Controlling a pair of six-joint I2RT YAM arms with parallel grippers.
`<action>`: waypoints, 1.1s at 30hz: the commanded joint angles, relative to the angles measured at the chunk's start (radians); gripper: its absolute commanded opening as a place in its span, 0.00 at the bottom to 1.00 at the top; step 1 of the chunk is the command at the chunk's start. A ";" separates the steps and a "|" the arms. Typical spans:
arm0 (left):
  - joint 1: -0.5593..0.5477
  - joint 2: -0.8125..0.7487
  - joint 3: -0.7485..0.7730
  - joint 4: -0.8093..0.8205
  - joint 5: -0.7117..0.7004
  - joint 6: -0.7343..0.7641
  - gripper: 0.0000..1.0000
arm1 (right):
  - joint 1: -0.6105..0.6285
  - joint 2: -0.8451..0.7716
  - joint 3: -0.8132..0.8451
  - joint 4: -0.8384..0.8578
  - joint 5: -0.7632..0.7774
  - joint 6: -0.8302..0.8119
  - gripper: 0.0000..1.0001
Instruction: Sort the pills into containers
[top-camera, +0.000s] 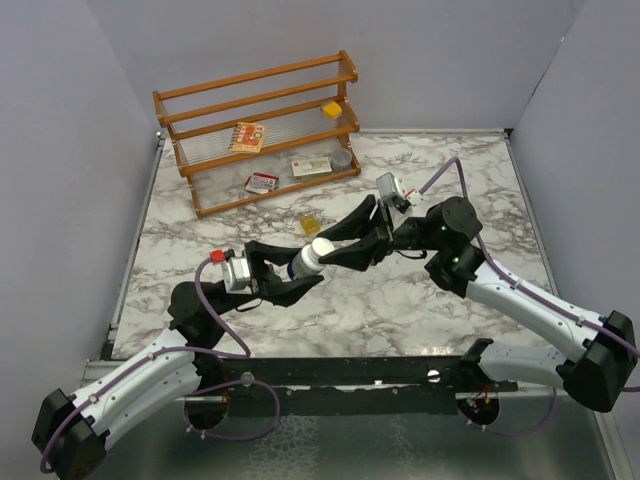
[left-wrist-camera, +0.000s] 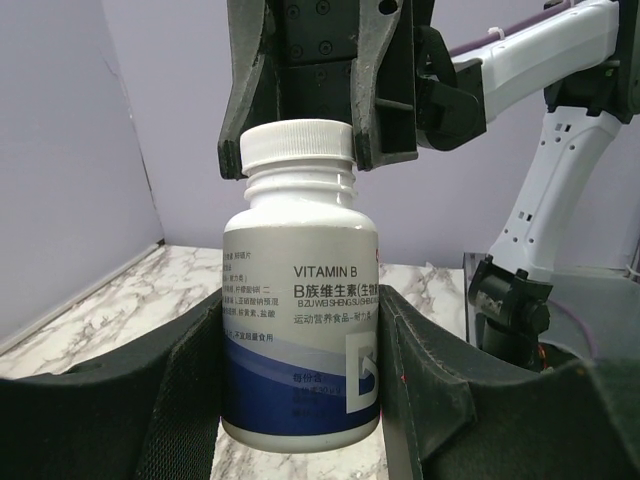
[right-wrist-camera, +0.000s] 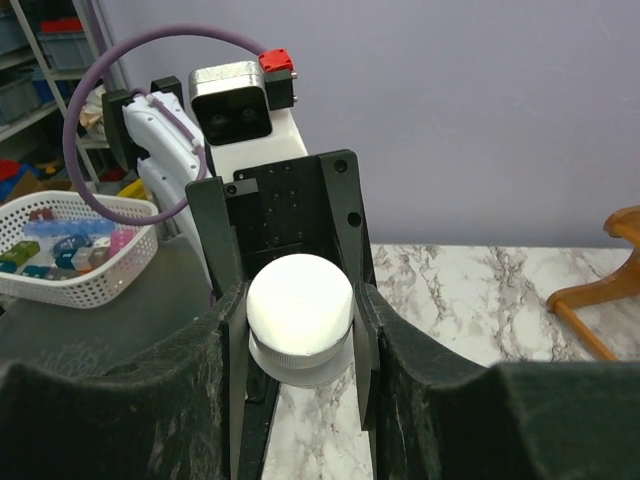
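Observation:
A pill bottle (top-camera: 306, 262) with a white cap (top-camera: 321, 247) and a grey and blue "VITAMIN B" label is held in the air over the middle of the marble table. My left gripper (top-camera: 297, 270) is shut on its body (left-wrist-camera: 300, 330). My right gripper (top-camera: 337, 250) is shut on the cap (right-wrist-camera: 299, 305), meeting it from the opposite side; its fingers (left-wrist-camera: 375, 120) flank the cap in the left wrist view. A small square yellow item (top-camera: 310, 223) lies on the table just beyond the grippers. No clear vial shows in any view.
A wooden rack (top-camera: 260, 130) stands at the back left, holding flat printed boxes (top-camera: 311, 168), a yellow cube (top-camera: 332, 109) and a low round tin (top-camera: 342, 157). Purple walls close in the table on three sides. A white basket (right-wrist-camera: 70, 255) sits off the table.

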 joint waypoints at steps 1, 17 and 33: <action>0.000 -0.023 0.014 0.106 -0.087 -0.007 0.00 | 0.000 0.011 -0.017 0.011 -0.033 0.036 0.01; 0.001 0.000 -0.005 0.162 -0.064 -0.015 0.00 | 0.000 0.045 -0.039 0.339 0.025 0.217 0.01; -0.001 0.011 -0.034 0.216 -0.040 -0.050 0.00 | 0.001 0.055 -0.009 0.399 0.095 0.207 0.01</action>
